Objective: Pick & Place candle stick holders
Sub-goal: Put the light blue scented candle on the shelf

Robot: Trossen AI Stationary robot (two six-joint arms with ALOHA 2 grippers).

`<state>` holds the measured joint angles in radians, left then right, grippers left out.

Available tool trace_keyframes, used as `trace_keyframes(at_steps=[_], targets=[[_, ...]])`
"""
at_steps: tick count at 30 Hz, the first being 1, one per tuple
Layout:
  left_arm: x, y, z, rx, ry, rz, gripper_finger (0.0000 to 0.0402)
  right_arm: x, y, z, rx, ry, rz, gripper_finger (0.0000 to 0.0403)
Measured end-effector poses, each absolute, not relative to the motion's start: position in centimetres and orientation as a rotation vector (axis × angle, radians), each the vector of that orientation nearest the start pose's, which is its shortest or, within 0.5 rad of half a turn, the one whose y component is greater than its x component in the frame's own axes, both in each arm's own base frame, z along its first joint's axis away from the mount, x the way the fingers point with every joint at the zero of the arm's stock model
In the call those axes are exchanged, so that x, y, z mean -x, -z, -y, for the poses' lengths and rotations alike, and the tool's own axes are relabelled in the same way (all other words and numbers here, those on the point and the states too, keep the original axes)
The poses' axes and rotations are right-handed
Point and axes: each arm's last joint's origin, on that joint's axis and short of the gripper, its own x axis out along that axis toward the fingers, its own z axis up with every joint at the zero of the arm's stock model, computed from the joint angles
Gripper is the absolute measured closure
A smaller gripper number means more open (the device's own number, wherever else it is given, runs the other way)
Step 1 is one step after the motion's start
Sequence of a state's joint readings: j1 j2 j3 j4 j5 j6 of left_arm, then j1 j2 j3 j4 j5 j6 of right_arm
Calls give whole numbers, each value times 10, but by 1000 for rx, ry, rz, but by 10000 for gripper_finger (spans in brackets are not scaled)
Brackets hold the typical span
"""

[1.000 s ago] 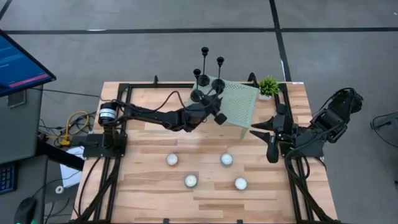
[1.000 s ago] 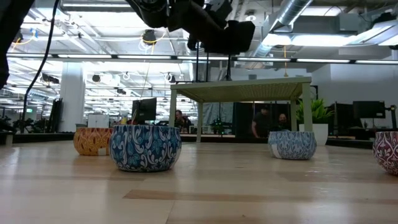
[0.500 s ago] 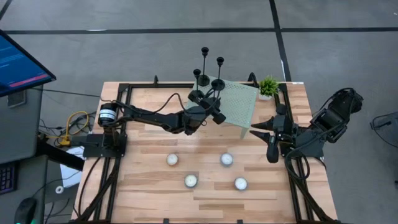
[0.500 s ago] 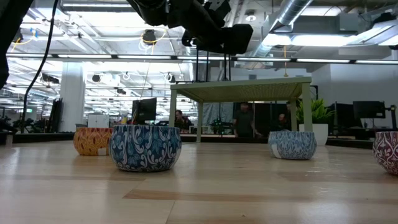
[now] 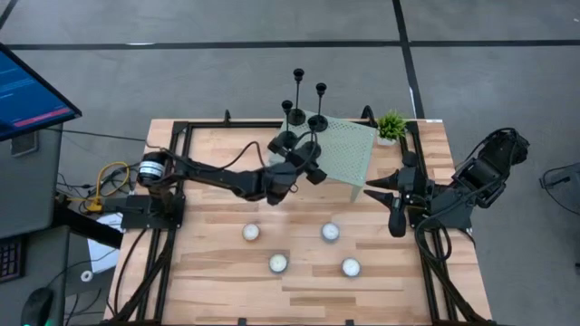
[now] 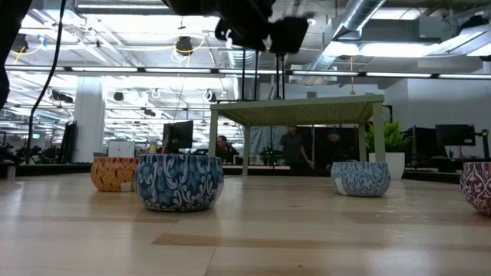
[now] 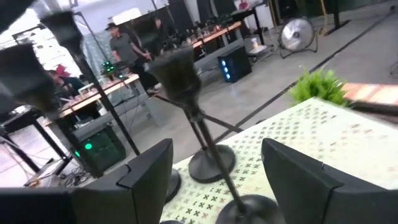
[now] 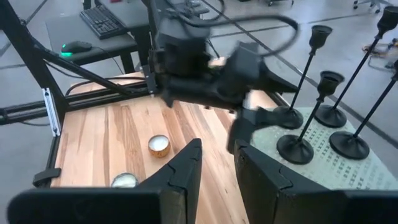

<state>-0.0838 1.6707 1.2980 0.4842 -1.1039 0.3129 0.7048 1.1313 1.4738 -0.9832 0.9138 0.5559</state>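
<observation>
Here on my feed, the left gripper hangs above the table, just beside the near left edge of the raised green perforated stand, its fingers spread apart and clamped on nothing. All four black candle stick holders stand upright in a cluster on the stand's left end. In my left wrist view the closest candle stick holder rises between the open fingers without touching either. The right gripper waits at the table's right edge, its fingers also parted and empty. Four candles in colourful patterned bowls sit well apart on the wooden table in front of the stand. A small green plant stands at the stand's far right corner. In the low view, people stand in the room behind.
</observation>
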Motion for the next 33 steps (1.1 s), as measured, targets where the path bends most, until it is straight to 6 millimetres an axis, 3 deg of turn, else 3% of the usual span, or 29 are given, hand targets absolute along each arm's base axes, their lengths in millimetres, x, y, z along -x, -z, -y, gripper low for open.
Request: trace_keyframes(at_steps=[4,8,15,20,25,29,33], targets=[[-362,-354,33,-228,-1000,-81,151,-156,-427,-103,-117,316,-398,315],[-335,-372,64,-246,-962,-108,151,-154,-420,-102,-157,313,-460,305],[-259,-423,113,-101,-864,-2,150,-166,-394,-102,-180,356,-709,226],[-195,-453,135,22,-721,53,152,-193,-361,-106,-180,387,-911,151],[-142,-470,145,122,-620,45,159,-228,-329,-107,-131,410,-1074,114],[-115,-476,150,163,-501,41,160,-260,-302,-108,-163,339,-1172,96],[-102,-477,157,166,-420,35,160,-290,-274,-108,-202,241,-1250,78]])
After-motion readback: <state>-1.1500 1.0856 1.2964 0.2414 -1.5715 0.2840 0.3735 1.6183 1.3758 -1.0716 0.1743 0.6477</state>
